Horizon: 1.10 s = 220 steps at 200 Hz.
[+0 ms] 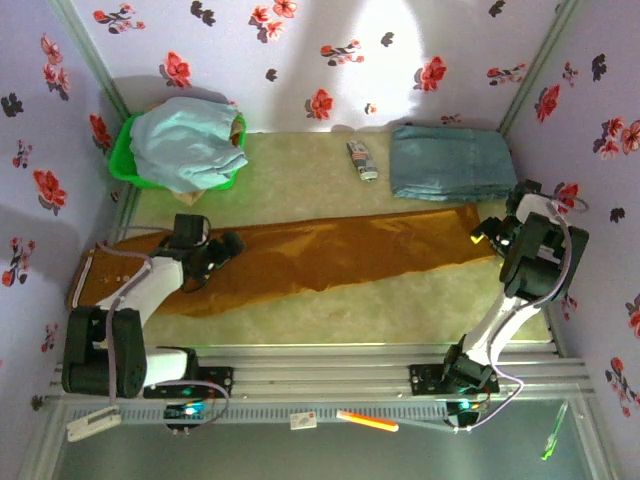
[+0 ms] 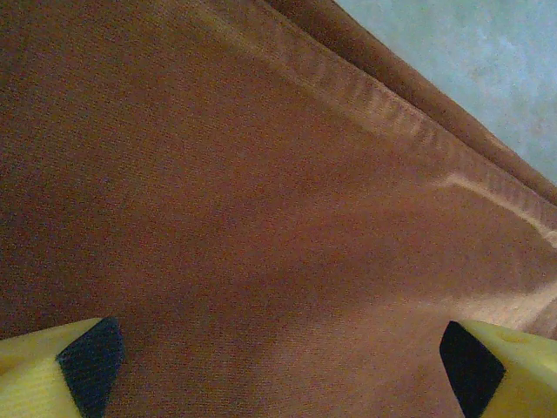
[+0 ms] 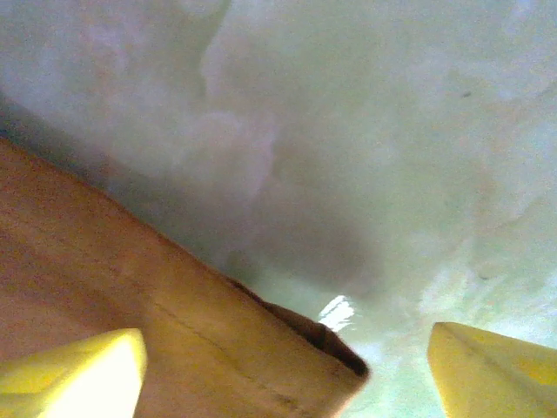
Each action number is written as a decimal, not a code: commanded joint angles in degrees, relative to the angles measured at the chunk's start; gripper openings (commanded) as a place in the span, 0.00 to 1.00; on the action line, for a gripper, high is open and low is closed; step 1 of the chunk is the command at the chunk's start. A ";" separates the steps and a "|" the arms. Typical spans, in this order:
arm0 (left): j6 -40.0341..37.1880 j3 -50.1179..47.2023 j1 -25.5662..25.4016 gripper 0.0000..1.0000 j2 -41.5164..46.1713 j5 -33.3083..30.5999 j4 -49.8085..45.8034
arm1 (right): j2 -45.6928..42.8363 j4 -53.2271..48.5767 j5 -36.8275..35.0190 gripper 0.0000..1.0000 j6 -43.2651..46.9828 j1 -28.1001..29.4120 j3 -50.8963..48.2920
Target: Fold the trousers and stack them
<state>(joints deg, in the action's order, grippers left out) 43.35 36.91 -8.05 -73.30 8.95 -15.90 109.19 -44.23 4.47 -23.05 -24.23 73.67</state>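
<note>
The mustard-brown trousers [image 1: 330,255] lie stretched across the table from left to right, folded lengthwise, with the waistband at the far left. My left gripper [image 1: 225,245] hovers low over the cloth near the waist end. In the left wrist view its yellow fingers [image 2: 52,370] stand wide apart over flat brown fabric [image 2: 261,174], holding nothing. My right gripper [image 1: 485,235] is at the leg ends on the right. In the right wrist view the hem [image 3: 218,348] of the leg lies between its spread fingers [image 3: 496,370], which do not pinch it.
A green basket [image 1: 122,165] holding light blue cloth [image 1: 190,145] stands at the back left. A folded blue-grey garment [image 1: 450,160] lies at the back right, with a small remote-like object [image 1: 362,160] beside it. Flowered walls close in on three sides.
</note>
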 commanded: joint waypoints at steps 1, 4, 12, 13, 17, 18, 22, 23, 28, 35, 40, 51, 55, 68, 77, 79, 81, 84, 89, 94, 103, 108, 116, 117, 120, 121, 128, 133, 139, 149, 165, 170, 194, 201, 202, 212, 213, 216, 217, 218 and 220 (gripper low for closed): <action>-0.07 -0.32 0.44 0.97 0.74 0.95 -0.18 | 2.92 1.16 5.22 0.75 -1.93 0.30 1.04; -0.08 -0.40 0.43 0.97 0.81 0.98 -0.13 | 3.17 1.36 5.79 0.72 -1.98 0.32 0.99; 0.10 -0.58 0.50 0.97 0.92 0.90 0.18 | 3.82 1.76 7.01 0.64 -2.09 0.32 0.87; 0.17 -0.64 0.50 0.97 0.94 0.90 0.17 | 3.88 1.77 7.07 0.63 -2.17 0.32 0.86; 0.24 -0.69 0.50 0.97 0.95 0.94 0.25 | 3.99 1.91 7.48 0.57 -2.34 0.28 0.82; 0.28 -0.69 0.50 0.97 0.95 0.92 0.25 | 4.00 2.02 7.57 0.56 -2.39 0.30 0.80; 0.39 -0.83 0.54 0.97 0.96 0.96 0.23 | 4.02 2.15 7.85 0.48 -2.56 0.32 0.71; 0.40 -0.85 0.56 0.97 0.96 0.97 0.25 | 4.02 2.14 7.89 0.46 -2.59 0.32 0.70; 0.44 -0.81 0.56 0.97 0.88 0.98 0.27 | 4.03 2.12 7.88 0.37 -2.97 0.32 0.69; 0.42 -0.79 0.53 0.97 0.85 0.98 0.22 | 3.77 1.90 7.31 0.27 -3.42 0.26 0.73; 0.43 -0.78 0.58 0.97 0.93 0.98 0.23 | 3.27 2.22 7.02 0.22 -3.61 0.25 0.42; 0.18 -0.66 0.58 0.97 0.88 0.98 0.21 | 2.02 2.76 6.20 0.13 -4.38 0.24 -0.02; 0.04 -0.57 0.58 0.97 0.85 0.90 0.10 | 1.60 2.79 6.06 0.10 -4.57 0.17 -0.03; -0.44 -0.07 0.71 0.97 0.55 0.94 -0.35 | -0.26 3.17 5.44 0.00 -5.25 0.14 -0.40; -0.71 0.46 0.67 0.97 0.22 0.89 -0.91 | -1.84 3.55 4.35 0.00 -6.07 -0.09 -0.88; -0.72 0.56 0.72 0.97 0.14 0.89 -1.07 | -2.22 3.71 4.15 0.00 -6.23 -0.18 -1.07; -0.77 0.67 0.68 0.97 0.10 0.89 -1.13 | -2.62 3.82 3.97 0.00 -6.40 -0.26 -1.20; -0.85 0.81 0.67 0.97 0.10 0.89 -1.26 | -3.25 4.02 3.70 0.00 -6.68 -0.51 -1.38; -0.84 1.03 0.67 0.97 0.00 0.89 -1.32 | -4.16 4.30 3.18 0.00 -7.22 -0.75 -1.80; -0.81 1.17 0.67 0.97 0.00 0.98 -1.24 | -5.37 4.47 2.73 0.00 -7.71 -1.16 -2.15; -0.76 1.52 0.60 0.97 0.01 0.98 -1.20 | -7.60 4.84 2.19 0.00 -8.69 -2.01 -2.87; -0.81 1.59 0.52 0.97 0.00 1.01 -1.17 | -8.80 5.05 1.90 0.00 -9.14 -2.62 -3.22; -0.65 1.82 0.39 0.97 -0.22 1.20 -0.83 | -10.72 5.16 1.33 0.00 -9.84 -3.55 -3.65; -0.69 1.84 0.31 0.97 -0.24 1.26 -0.82 | -10.95 5.18 1.24 0.00 -9.92 -3.64 -3.68; -0.69 1.97 0.24 0.97 -0.45 1.39 -0.79 | -11.58 5.19 1.00 0.00 -10.15 -3.97 -3.79; -0.71 2.00 0.19 0.97 -0.49 1.49 -0.75 | -11.87 5.15 0.90 0.00 -10.21 -4.07 -3.84; -0.73 2.48 -0.07 0.97 -0.99 1.66 -0.82 | -13.41 5.04 0.19 0.00 -10.67 -4.69 -4.01; -0.75 2.75 -0.34 0.97 -1.34 1.68 -0.82 | -14.43 4.87 -0.33 0.00 -11.06 -5.02 -4.10; -0.75 2.98 -0.75 0.97 -1.80 1.68 -0.70 | -15.70 5.20 -0.64 0.00 -11.72 -5.04 -4.43; -0.51 3.35 -1.45 0.97 -2.80 1.68 -0.33 | -17.60 6.35 1.21 0.00 -12.84 -4.89 -5.22; 0.12 3.21 -2.43 0.97 -4.46 1.60 1.13 | -19.62 7.70 4.96 0.00 -13.14 -3.58 -4.93; 0.30 3.01 -2.78 0.97 -5.05 1.48 1.89 | -19.86 7.31 5.61 0.00 -12.81 -2.80 -4.14; 0.53 3.31 -4.65 0.97 -9.64 0.68 4.36 | -20.59 4.03 6.93 0.00 -11.26 3.89 1.04; 0.45 3.73 -5.18 0.97 -11.02 0.63 4.75 | -21.11 3.30 6.87 0.00 -10.93 6.50 2.40; 0.43 3.76 -5.24 0.97 -11.23 0.63 4.83 | -21.20 3.11 6.78 0.00 -10.86 6.88 2.60; 0.36 4.16 -5.73 0.96 -12.67 0.39 5.26 | -22.26 2.06 6.51 0.00 -10.78 10.64 4.47; 0.39 4.15 -5.74 0.96 -12.80 0.38 5.31 | -22.30 2.05 6.47 0.00 -10.74 11.11 4.65; 0.41 4.14 -5.70 0.96 -13.04 0.26 5.49 | -22.66 2.00 6.48 0.00 -10.78 12.23 5.10; 0.41 4.14 -5.72 0.96 -13.11 0.22 5.55 | -22.77 1.93 6.50 0.00 -10.79 12.60 5.27; 0.42 4.14 -5.78 0.96 -13.19 0.16 5.63 | -22.82 1.85 6.51 0.00 -10.79 12.97 5.48; 0.39 4.07 -5.82 0.96 -13.32 0.07 5.75 | -23.04 1.64 6.36 0.00 -10.79 13.79 5.86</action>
<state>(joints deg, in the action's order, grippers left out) 43.33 39.86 -12.75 -83.57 8.91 -12.58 89.82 -40.69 9.93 -34.09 -18.17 74.19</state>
